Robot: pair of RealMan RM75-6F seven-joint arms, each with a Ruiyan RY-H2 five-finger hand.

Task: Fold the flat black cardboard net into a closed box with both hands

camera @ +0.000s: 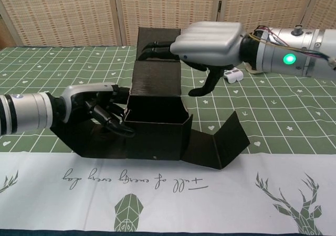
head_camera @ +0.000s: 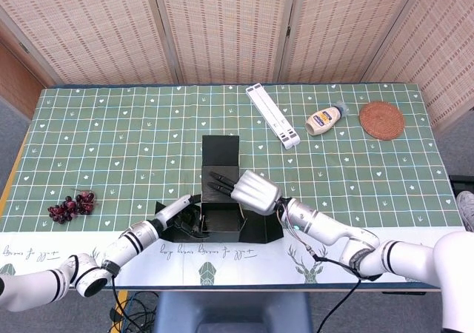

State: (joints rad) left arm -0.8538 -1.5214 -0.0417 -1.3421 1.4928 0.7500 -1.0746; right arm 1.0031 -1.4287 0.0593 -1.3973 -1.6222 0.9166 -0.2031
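The black cardboard net stands near the table's front edge, partly folded into an open-topped box. Its tall back flap leans well back. A side flap sticks out to the right, bent upward. My left hand is at the box's left wall, with curled fingers gripping that wall over the low left flap. My right hand hovers above the box. Its stretched fingers lie against the back flap and its thumb hangs free.
A bunch of dark grapes lies at the left. At the back are a white folded stand, a squeeze bottle and a round woven coaster. A white runner covers the table's front edge.
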